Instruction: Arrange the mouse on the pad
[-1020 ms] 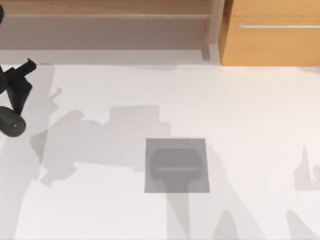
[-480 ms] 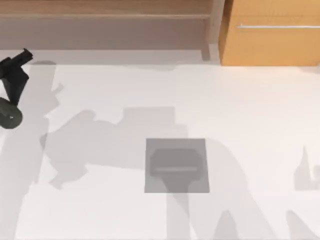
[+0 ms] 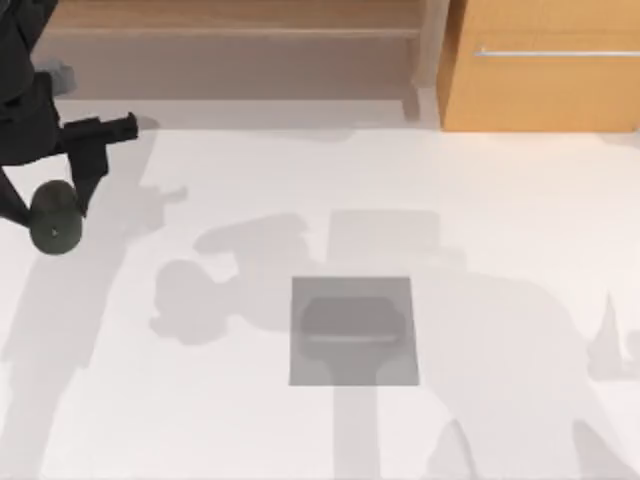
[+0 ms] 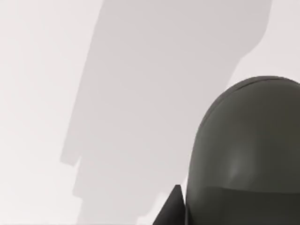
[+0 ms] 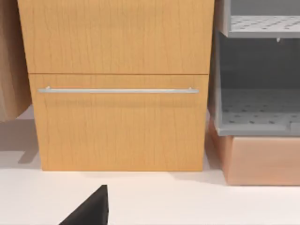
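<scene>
The mouse (image 3: 55, 222) is a dark grey-green oval held above the table's far left part. My left gripper (image 3: 48, 208) is shut on it, one black finger on each side. In the left wrist view the mouse (image 4: 248, 154) looms large and rounded, with a black fingertip (image 4: 172, 211) beside it. The pad (image 3: 353, 331), a flat grey square, lies near the table's middle with a shadow across it and nothing on it. It sits well to the right of the mouse. In the right wrist view, a black tip of my right gripper (image 5: 89, 210) shows low, facing the cabinet.
A wooden cabinet (image 3: 540, 65) with a metal drawer handle stands at the back right, and a low wooden shelf (image 3: 230, 40) runs along the back. Grey perforated shelves (image 5: 258, 70) stand beside the cabinet (image 5: 117, 84). White tabletop lies between mouse and pad.
My left arm has risen and swung right with the mouse, which now looks larger. The arm's shadow on the table has slid right toward the pad.
</scene>
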Robot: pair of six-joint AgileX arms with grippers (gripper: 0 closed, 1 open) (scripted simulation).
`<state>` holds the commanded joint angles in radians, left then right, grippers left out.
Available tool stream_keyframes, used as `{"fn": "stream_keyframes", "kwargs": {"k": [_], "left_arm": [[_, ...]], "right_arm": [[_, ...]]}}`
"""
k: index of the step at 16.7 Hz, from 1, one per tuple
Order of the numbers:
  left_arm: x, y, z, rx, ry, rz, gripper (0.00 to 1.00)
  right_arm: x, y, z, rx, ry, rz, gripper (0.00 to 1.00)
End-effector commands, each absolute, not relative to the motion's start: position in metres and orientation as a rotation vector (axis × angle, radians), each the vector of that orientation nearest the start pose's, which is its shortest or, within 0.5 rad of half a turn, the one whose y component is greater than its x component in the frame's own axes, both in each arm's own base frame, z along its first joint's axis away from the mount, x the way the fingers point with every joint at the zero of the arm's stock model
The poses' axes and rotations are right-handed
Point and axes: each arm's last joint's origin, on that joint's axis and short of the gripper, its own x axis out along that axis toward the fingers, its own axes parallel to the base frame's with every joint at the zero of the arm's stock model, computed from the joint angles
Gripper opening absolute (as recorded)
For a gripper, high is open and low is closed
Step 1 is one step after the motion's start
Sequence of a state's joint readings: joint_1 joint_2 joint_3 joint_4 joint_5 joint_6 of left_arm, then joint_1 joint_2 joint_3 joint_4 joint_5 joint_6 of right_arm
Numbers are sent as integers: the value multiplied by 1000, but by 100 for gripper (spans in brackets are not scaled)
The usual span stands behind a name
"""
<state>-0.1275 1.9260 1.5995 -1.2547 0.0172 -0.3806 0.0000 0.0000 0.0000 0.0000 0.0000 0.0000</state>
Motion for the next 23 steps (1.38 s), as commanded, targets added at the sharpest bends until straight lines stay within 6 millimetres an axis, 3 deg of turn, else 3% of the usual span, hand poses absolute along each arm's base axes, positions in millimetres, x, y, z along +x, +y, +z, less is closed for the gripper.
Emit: {"fn": "stream_keyframes", "kwargs": {"k": [5, 10, 16, 19, 23], "left_arm": [[361, -98, 230, 355, 1596, -421, 0], [348, -156, 221, 969, 1432, -1152, 0], [329, -218, 197, 1496, 1013, -1856, 0], [322, -243, 188, 1693, 746, -2079, 0], [315, -270, 184, 1925, 381, -2240, 0]], "right_arm": [[106, -1, 160, 0, 0, 0, 100], [106, -1, 160, 0, 0, 0, 100], [106, -1, 160, 0, 0, 0, 100], [106, -1, 160, 0, 0, 0, 100], [106, -1, 160, 0, 0, 0, 100]]}}
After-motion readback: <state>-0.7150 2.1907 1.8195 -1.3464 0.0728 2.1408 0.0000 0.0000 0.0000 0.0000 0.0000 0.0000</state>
